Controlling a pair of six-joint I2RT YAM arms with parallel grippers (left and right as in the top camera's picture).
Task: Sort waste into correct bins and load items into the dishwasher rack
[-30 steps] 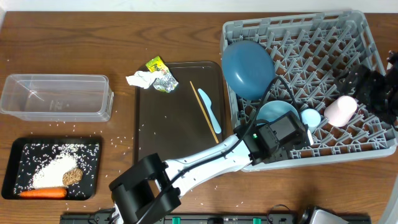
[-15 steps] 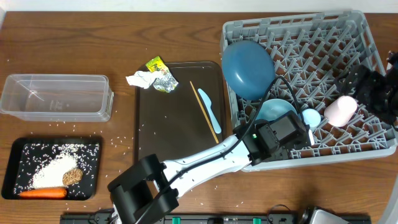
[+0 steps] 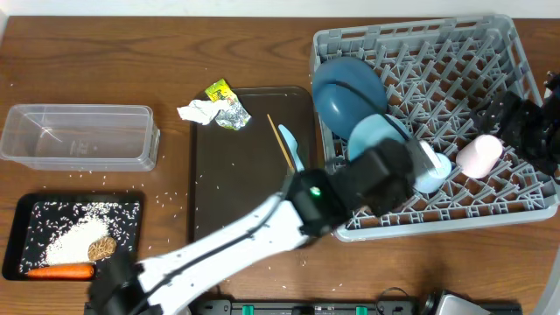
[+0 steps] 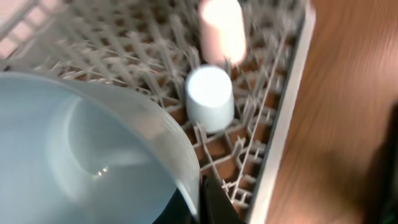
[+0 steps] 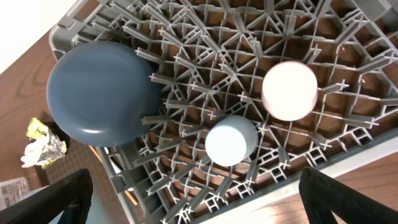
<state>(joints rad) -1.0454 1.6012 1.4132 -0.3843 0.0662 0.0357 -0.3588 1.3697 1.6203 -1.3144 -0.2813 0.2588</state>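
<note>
Left gripper [image 4: 200,198] has raised the bowl [image 3: 374,136], frame centre right, pinching its rim. Risk: thin rim grip slips, dropping bowl onto the blue cup [image 4: 210,99].

Even bright light overhead; left wrist view smeared by blur, its pink cup [image 4: 222,28] glaring white

Brown wooden tabletop [image 3: 175,52] — visible grain, soft even light. Pale white strip [image 3: 219,7] beyond far edge — wall or floor, cannot tell. Black rail [image 3: 289,308] with green marks along near edge.
</note>
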